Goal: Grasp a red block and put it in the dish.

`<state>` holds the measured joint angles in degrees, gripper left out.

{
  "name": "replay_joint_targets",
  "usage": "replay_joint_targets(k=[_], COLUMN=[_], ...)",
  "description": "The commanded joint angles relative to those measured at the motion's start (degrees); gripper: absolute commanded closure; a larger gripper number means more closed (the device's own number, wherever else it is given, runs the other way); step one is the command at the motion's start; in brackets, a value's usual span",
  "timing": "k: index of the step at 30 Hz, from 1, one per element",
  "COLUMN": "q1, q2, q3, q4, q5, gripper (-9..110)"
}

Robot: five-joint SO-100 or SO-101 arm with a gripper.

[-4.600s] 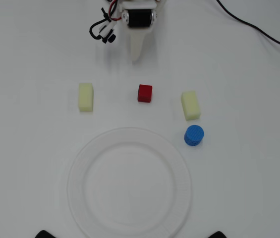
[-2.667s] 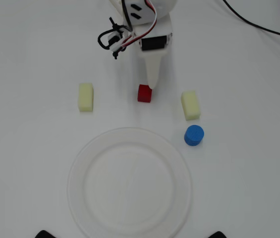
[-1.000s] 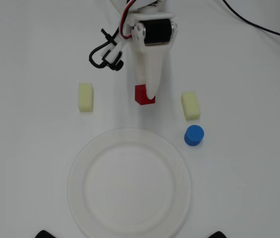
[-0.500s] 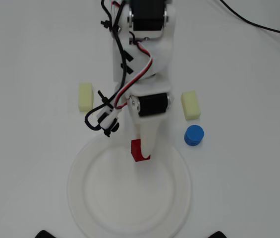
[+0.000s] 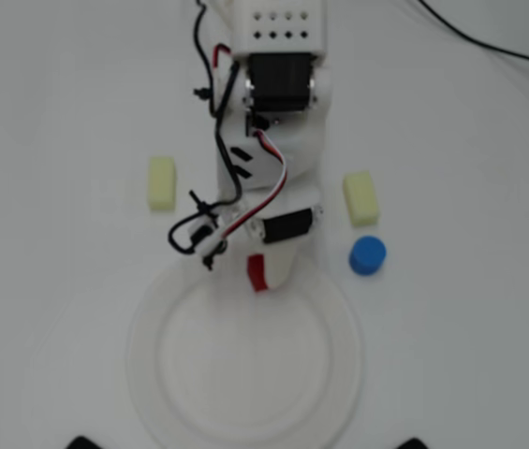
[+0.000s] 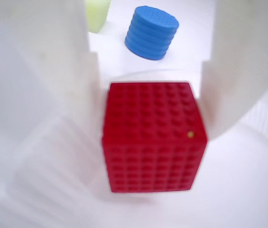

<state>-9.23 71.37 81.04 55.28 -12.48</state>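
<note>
The red block [image 6: 152, 137] is a small ridged red cube held between my two white fingers [image 6: 62, 71]. My gripper [image 6: 150, 142] is shut on it, with the block's sides against both fingers. In the overhead view only a sliver of the red block [image 5: 257, 272] shows under the gripper [image 5: 264, 271]. It hangs over the far rim of the dish [image 5: 245, 426], a large white paper plate with a ribbed rim. The dish's ribbed rim [image 6: 266, 118] shows below the block in the wrist view. I cannot tell whether the block touches the plate.
A blue cylinder [image 5: 368, 255] stands just right of the dish's rim; it also shows in the wrist view [image 6: 152, 32]. Pale yellow blocks lie left [image 5: 162, 181] and right [image 5: 360, 197] of the arm. A black cable [image 5: 489, 42] crosses the far right corner.
</note>
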Motion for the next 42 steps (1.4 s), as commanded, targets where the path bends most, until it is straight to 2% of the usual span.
replay_joint_targets(k=[1,4,6,16,19,29,42], q1=[0.53,0.88,1.14,1.67,0.26,0.00,1.41], q2=[1.05,1.14,1.14,7.73,15.21,45.18,78.75], q3=[-5.54,-9.23,-12.57,-37.88,-38.94,-10.81,44.82], q4=[3.78,10.11,14.94,45.70,52.03,50.89,27.95], q5=[-0.53,0.09,0.97,4.31,4.75,4.48,4.04], gripper=[90,72,67,61,61,61,63])
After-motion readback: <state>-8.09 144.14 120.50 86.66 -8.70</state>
